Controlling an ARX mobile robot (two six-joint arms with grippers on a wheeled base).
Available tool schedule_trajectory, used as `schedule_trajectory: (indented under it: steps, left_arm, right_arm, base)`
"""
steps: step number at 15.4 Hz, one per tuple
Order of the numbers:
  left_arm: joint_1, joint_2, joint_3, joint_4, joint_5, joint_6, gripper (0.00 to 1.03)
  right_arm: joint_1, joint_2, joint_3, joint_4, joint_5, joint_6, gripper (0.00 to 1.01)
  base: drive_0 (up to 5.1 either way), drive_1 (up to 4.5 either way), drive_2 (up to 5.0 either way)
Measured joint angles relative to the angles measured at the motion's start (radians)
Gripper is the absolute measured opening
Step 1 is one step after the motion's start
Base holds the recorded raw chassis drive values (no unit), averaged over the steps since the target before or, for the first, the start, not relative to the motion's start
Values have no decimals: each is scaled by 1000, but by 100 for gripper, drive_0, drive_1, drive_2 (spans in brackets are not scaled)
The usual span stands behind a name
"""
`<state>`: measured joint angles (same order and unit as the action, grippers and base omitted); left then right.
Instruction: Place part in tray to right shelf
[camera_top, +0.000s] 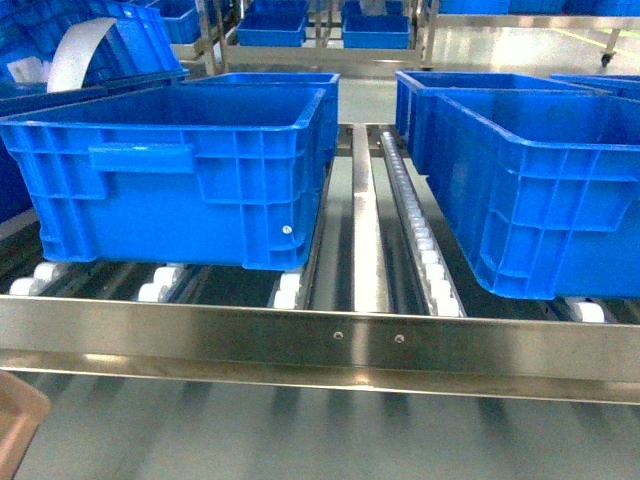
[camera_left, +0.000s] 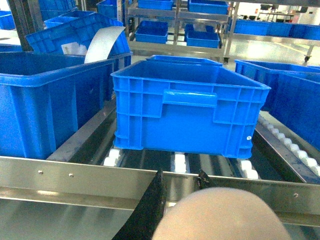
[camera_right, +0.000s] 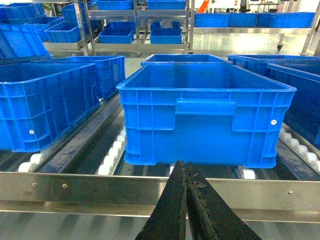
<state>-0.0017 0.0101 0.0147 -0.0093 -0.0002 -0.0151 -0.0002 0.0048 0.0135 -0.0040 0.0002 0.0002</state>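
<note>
My left gripper (camera_left: 181, 175) holds the part (camera_left: 220, 215). The part shows as a blurred cream-beige rounded shape close to the lens, between the black fingers and covering most of the right one. A beige corner of the part (camera_top: 14, 425) also pokes into the bottom left of the head view. My right gripper (camera_right: 186, 165) is shut, its two black fingers pressed together with nothing between them. Both grippers hang just in front of the right shelf's flat steel front rail (camera_top: 330, 335), with the fingertips reaching slightly above its top edge. The part is in view.
Large blue crates (camera_top: 180, 170) (camera_top: 540, 190) sit on the white roller tracks (camera_top: 425, 250) behind the rail. One crate (camera_left: 187, 107) faces the left gripper and another (camera_right: 205, 117) faces the right. A gap with bare rollers runs between the two front crates. More racks stand behind.
</note>
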Motion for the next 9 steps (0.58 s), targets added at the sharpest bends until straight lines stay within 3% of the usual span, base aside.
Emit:
schedule_trajectory:
  steps: [2, 4, 8, 9]
  left_arm:
    - [0, 0, 0, 0, 0, 0, 13]
    - [0, 0, 0, 0, 0, 0, 13]
    - [0, 0, 0, 0, 0, 0, 13]
    - [0, 0, 0, 0, 0, 0, 13]
  right_arm:
    - [0, 0, 0, 0, 0, 0, 5]
    - [0, 0, 0, 0, 0, 0, 27]
    - [0, 0, 0, 0, 0, 0, 60]
    - [0, 0, 0, 0, 0, 0, 74]
  base:
    - [0, 0, 0]
    - [0, 0, 0]
    - [0, 0, 0]
    - [0, 0, 0]
